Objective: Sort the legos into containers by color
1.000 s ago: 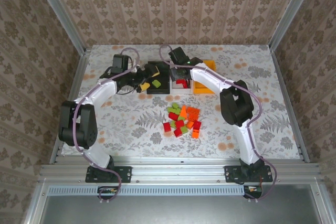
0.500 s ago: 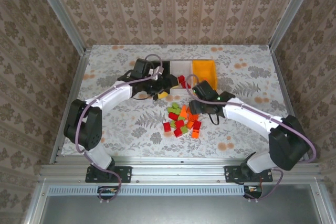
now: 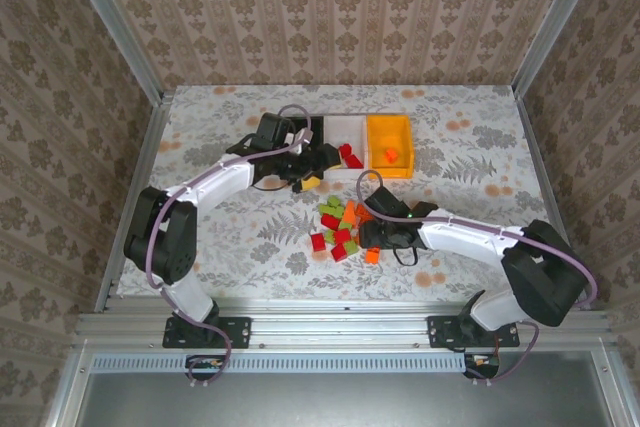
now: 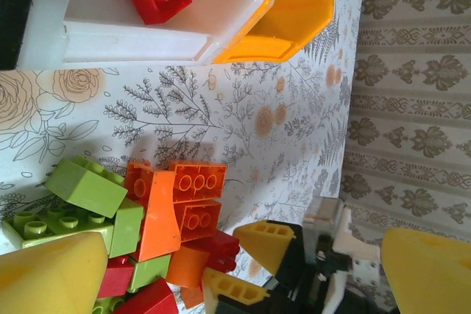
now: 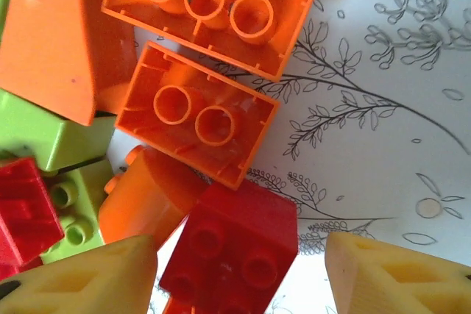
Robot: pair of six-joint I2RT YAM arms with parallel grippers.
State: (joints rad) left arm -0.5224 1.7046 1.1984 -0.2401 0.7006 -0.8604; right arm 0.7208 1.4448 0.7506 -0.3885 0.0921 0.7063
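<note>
Right gripper (image 3: pixel 372 236) hangs low over the loose legos (image 3: pixel 340 222) in the top view, my left gripper (image 3: pixel 309 169) hovering by the white bin (image 3: pixel 342 127) holding reds, clear of its way I judge. Left wrist: fingers (image 4: pixel 51 277) wide, empty. Right wrist: jaws apart astride a red brick (image 5: pixel 232 251), not yet pinching; I read no writing anywhere

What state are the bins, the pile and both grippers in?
Black bin, upright, contents hidden under the left gripper.
White bin, upright, holds red legos.
Orange bin, upright, holds one orange lego.
Pile, unsorted on the table, red, orange and green mixed.
Left gripper, open, empty.
Right gripper, open, straddling a red lego in the pile.
</note>
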